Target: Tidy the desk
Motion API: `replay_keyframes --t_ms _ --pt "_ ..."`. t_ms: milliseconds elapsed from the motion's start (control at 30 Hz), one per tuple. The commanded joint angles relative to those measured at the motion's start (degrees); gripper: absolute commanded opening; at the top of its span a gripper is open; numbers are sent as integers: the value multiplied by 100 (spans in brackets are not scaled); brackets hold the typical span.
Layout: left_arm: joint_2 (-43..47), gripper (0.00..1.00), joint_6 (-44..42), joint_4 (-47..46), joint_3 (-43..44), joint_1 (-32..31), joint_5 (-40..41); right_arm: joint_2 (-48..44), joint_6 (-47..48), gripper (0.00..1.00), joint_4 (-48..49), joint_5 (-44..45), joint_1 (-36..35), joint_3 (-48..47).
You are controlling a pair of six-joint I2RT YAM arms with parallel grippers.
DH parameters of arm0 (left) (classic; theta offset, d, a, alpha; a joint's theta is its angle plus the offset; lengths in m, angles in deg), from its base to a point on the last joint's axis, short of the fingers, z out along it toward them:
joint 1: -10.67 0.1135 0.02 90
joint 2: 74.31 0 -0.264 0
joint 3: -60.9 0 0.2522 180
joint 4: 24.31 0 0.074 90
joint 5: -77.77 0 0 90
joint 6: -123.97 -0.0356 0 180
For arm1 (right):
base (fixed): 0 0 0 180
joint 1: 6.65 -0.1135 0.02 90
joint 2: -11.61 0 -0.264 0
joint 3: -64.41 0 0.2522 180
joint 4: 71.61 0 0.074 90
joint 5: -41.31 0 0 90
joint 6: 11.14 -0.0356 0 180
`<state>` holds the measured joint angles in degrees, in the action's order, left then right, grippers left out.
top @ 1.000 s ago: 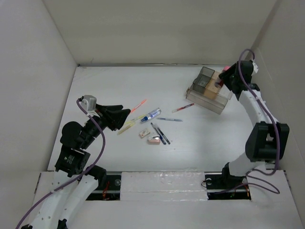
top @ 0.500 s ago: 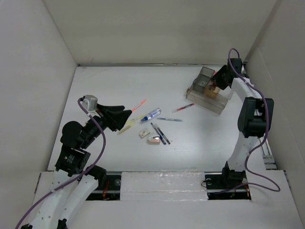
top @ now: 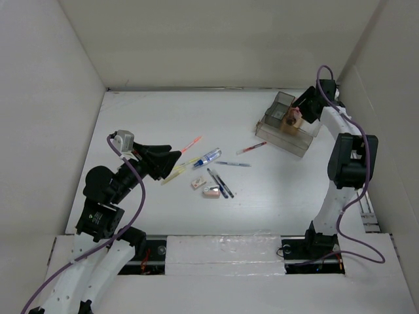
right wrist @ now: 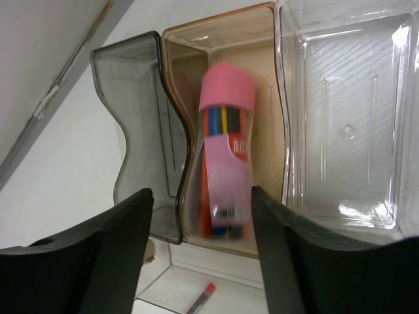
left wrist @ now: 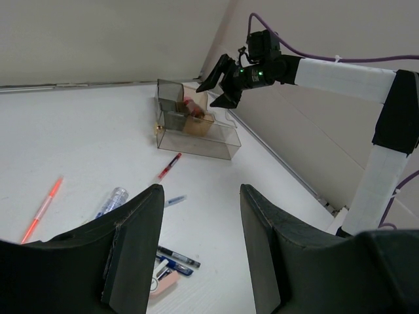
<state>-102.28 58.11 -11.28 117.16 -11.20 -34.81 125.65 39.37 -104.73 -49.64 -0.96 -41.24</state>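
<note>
The white desk point(top: 150, 118) carries scattered pens and a compartmented organizer point(top: 288, 131) at the far right. My right gripper point(top: 302, 108) hovers over the organizer's brown middle compartment point(right wrist: 262, 39), jaws open. Below them a pink-capped tube of coloured pens point(right wrist: 224, 163) lies in that compartment, clear of both fingers and blurred at its lower end. My left gripper point(top: 171, 156) hangs open and empty above the desk's left half, beside a yellow pen point(top: 177, 171). In the left wrist view its jaws point(left wrist: 201, 190) frame some pens and a pink piece.
Loose on the desk are an orange pen point(top: 190, 144), a clear blue-capped pen point(top: 207, 157), a thin blue pen point(top: 234, 163), a red pen point(top: 251, 148), two dark pens point(top: 220, 183), a small eraser point(top: 198, 184) and a pink piece point(top: 211, 191). White walls enclose three sides.
My right arm swung upright over the organizer, then its jaws widened and let go of the pink-capped tube into the brown compartment. The left arm has not moved.
</note>
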Motion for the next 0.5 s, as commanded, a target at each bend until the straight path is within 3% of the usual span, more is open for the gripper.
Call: replay_keyframes --t_ms 0,67,100,200,300,333,367,433,467 --pt "-33 46 38 -331 4 25 -123 -57 -68 70 178 139 124 -267" --pt "-16 46 47 -331 -14 25 -132 -153 -68 82 186 139 125 -215" --pt "1 46 38 -331 -14 25 -123 -276 -68 84 230 139 125 -180" --pt "2 46 21 -314 13 25 -79 -548 -86 79 300 -35 72 -4" --pt "71 46 20 -296 -14 25 -88 -1251 -77 44 904 -133 -366 732" --pt "89 46 20 -313 -5 25 -36 -1644 -51 17 1046 -160 -707 978" --pt "107 46 12 -305 4 25 26 -1796 19 7 1187 -151 -919 1442" --pt "90 46 3 -261 39 25 70 -2069 125 0 1530 -134 -1376 1858" --pt "81 46 3 -226 48 25 105 -2226 73 0 1557 -73 -1926 2216"
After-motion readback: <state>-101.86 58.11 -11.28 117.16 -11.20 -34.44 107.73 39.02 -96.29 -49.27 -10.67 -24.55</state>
